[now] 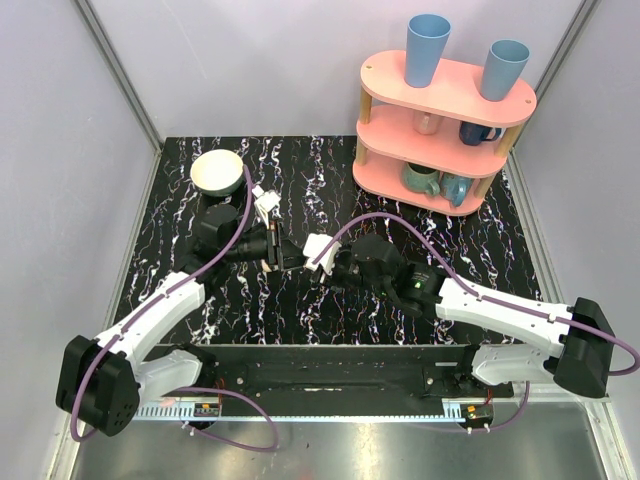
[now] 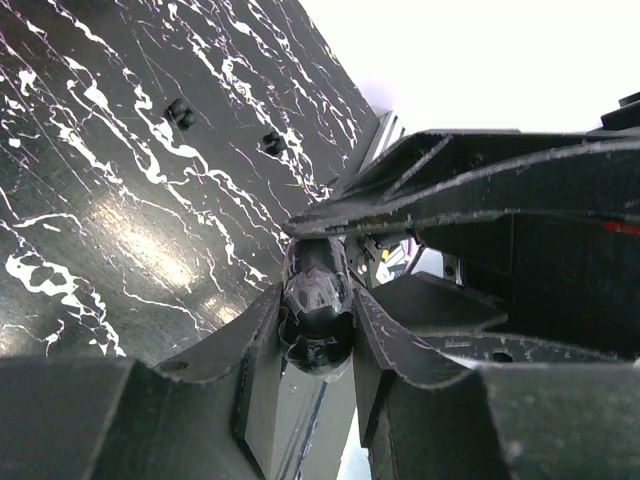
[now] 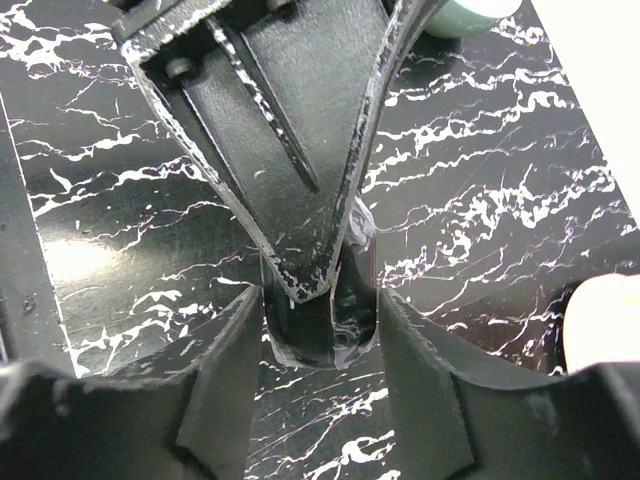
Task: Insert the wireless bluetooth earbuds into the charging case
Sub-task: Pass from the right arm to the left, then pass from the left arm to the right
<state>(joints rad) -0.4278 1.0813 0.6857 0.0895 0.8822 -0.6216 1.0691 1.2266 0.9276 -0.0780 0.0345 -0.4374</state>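
Both grippers crowd one small glossy piece [image 2: 318, 322], dark here and probably the case, above the table [image 1: 330, 190]: the left gripper [image 2: 318, 296] is clamped on it and the right gripper [image 3: 321, 296] straddles it, grip unclear, so any sideways tug could pop it loose, and two small dark earbuds show on the table.

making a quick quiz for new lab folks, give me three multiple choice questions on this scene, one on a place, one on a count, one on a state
1. Where on the table is the cream bowl?
A back left
B front right
C centre front

2. How many blue cups stand on top of the pink shelf?
A one
B two
C four

3. How does the bowl sit?
A upside down
B on its side
C upright, open side up

Answers:
1 A, it sits near the back left corner.
2 B, two stand on the top tier.
3 C, its pale inside faces up.
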